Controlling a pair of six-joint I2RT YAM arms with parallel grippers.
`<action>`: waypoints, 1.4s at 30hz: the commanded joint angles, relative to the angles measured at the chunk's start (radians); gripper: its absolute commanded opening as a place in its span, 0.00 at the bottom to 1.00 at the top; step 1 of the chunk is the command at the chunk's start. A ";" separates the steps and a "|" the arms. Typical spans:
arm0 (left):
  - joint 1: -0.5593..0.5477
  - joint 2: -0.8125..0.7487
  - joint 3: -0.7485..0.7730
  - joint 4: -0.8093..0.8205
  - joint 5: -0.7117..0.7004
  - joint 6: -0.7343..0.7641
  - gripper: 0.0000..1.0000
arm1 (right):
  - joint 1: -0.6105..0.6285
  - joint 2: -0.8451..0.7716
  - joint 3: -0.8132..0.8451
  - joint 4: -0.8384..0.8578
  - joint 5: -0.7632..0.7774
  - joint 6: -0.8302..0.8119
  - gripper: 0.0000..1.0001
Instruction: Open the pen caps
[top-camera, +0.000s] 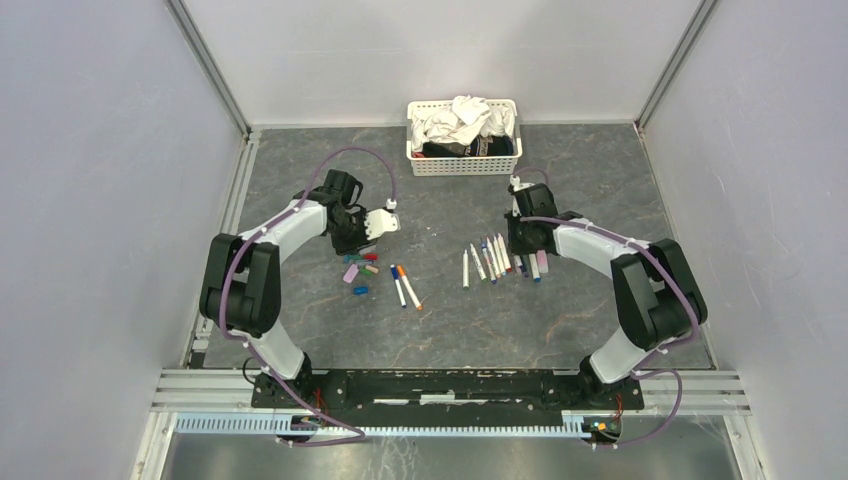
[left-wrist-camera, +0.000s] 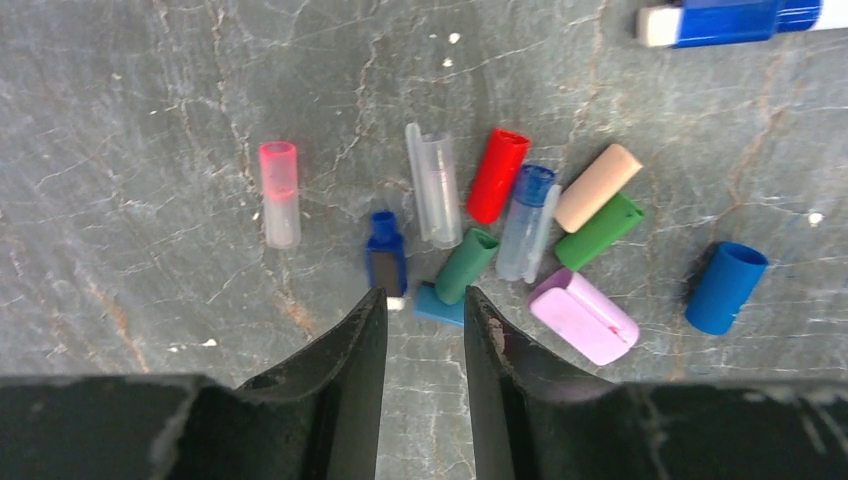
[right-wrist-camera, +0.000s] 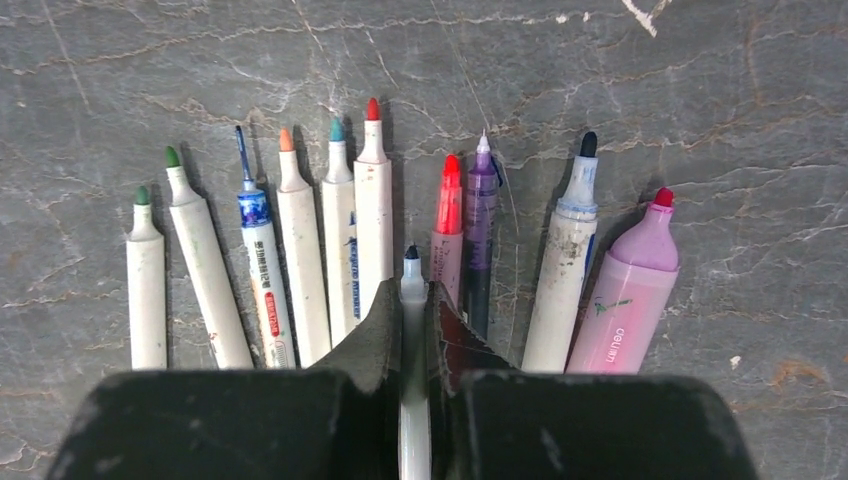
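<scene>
Table (top-camera: 600, 180): grey marbled top.
Basket (top-camera: 463, 165): white, at the far edge, cloths inside.
Right gripper (right-wrist-camera: 412, 290): clamped on 1 dark-tipped pen (right-wrist-camera: 412, 268), over a row of 10 uncapped pens (right-wrist-camera: 300, 260) right of centre.
Left gripper (left-wrist-camera: 425, 292): fingers apart, empty, over the pen caps (left-wrist-camera: 497, 175) clustered left of centre.

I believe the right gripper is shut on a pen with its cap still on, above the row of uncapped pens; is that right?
Not quite: the pen in the right gripper is uncapped, its dark tip bare in the right wrist view. The rest holds.
</scene>
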 joint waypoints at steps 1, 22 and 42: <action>0.003 -0.017 0.045 -0.060 0.082 -0.042 0.41 | 0.003 0.030 0.039 0.029 0.034 0.027 0.06; 0.003 -0.183 0.441 -0.338 0.213 -0.285 0.97 | 0.069 -0.076 0.058 0.012 0.142 0.030 0.28; 0.104 -0.339 0.340 -0.222 0.137 -0.503 1.00 | 0.680 0.182 0.339 0.026 0.110 0.039 0.41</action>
